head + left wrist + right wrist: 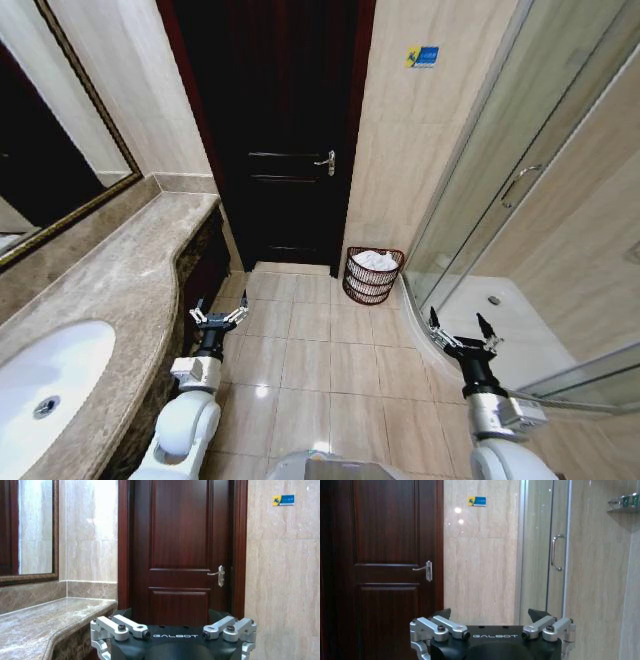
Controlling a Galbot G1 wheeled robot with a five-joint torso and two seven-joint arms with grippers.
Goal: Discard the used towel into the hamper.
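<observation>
A: Where is the hamper (374, 275)?

B: On the floor tiles, in the corner between the dark door (285, 130) and the shower glass (500, 170), with something white, likely the towel (375, 260), already inside.

A: So what does a good job need now?

B: I'd judge the drop done; just stay well clear of the basket.

A: And the arms?

B: Left gripper (219, 318) beside the bench (110, 270), right gripper (464, 333) near the shower; both raised, pointing forward, fingers spread apart, empty.

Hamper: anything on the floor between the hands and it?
Nothing visible. Bare tile floor runs from the open left hand and open right hand to the hamper, which already holds white cloth.
</observation>
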